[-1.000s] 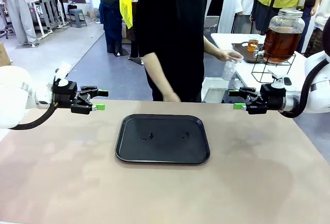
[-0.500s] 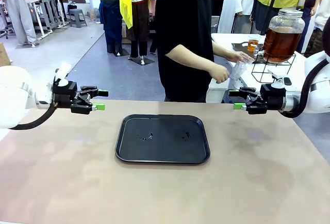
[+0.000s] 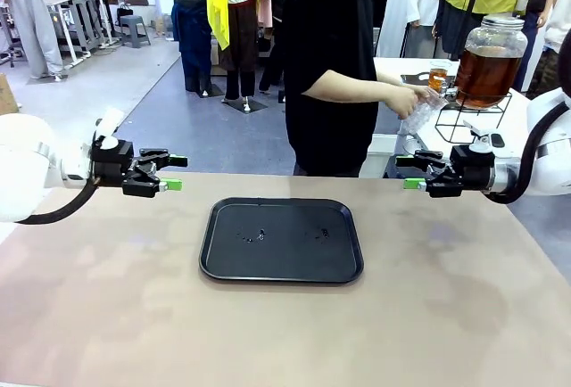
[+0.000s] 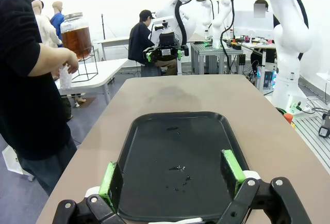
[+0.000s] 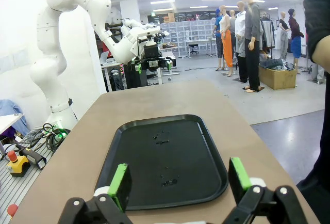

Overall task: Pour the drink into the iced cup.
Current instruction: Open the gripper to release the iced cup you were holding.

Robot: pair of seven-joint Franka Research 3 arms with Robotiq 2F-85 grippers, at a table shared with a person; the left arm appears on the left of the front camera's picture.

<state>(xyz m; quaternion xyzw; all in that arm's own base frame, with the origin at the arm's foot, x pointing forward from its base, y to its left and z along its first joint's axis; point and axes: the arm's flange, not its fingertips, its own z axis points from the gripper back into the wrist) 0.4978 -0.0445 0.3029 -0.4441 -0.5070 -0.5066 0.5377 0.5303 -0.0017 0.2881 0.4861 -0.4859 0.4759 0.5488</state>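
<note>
You're at the very start: nothing poured, nothing on the black tray (image 3: 281, 240) at centre frame except a few dark specks.

Both arms hover idle. Left gripper (image 3: 173, 173) sits mid-left of the front view, jaws spread wide, holding nothing. Right gripper (image 3: 410, 172) is mid-right, likewise wide apart and empty.

The drink (image 3: 486, 73) is in the big glass spigot jar (image 3: 492, 59) on a wire stand, upper right, on a side table beyond yours. The person (image 3: 332, 57) stands at the far edge, turned toward that jar, both hands on a clear plastic cup (image 3: 417, 116) just beside the spigot. Whether there's ice in it, can't tell; too small & blurry.

Left to do: cup gets to the table, drink gets poured. I'd guess you wait for a handover.

Obstacles: the person's arm and the right gripper are both near the jar, so watch that corner. Tabletop (image 3: 107, 298) otherwise free for reach.
</note>
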